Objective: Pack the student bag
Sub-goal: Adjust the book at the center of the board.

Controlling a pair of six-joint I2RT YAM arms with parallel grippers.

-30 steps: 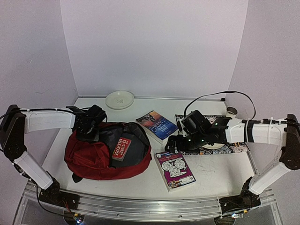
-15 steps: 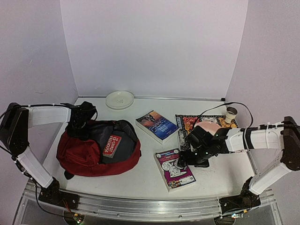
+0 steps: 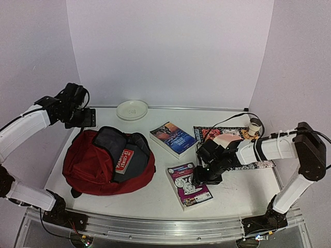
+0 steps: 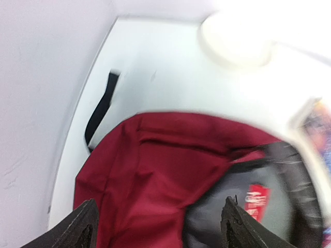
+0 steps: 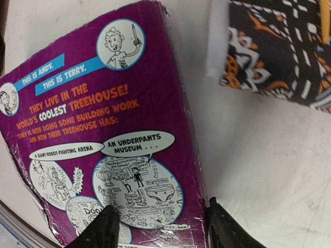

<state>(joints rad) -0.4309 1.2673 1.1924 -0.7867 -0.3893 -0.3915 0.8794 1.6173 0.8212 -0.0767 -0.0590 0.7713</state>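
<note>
The student bag (image 3: 95, 173), dark red with its grey-lined mouth gaping and a red paperback (image 3: 124, 160) already inside, lies on the white tabletop (image 3: 155, 199) below and just ahead of the raised left tool (image 3: 85, 118), whose fingers (image 4: 85, 230) stand wide apart with nothing between them. Well to the bag's right, the right tool (image 3: 199, 178) is low over a purple Treehouse paperback (image 3: 187, 190). Its jaws are parted and astride the book's edge, one finger over the cover and the other over bare tabletop just beside it, with no grip made yet. The step in hand looks to be lifting this book for the bag. Lying flat, it gives the jaws little to bite, so the outer finger likely needs to get under the edge and take the whole block of pages, not the cover alone, or the book may fan open and slip. Once up, it must travel well to the tool's left and enter the mouth edge-first beside the red paperback. The left tool, above the bag's far rim, is placed to hold that opening wide. A black-and-orange patterned item (image 5: 279, 57) just ahead of the right tool is best left undisturbed.
</note>
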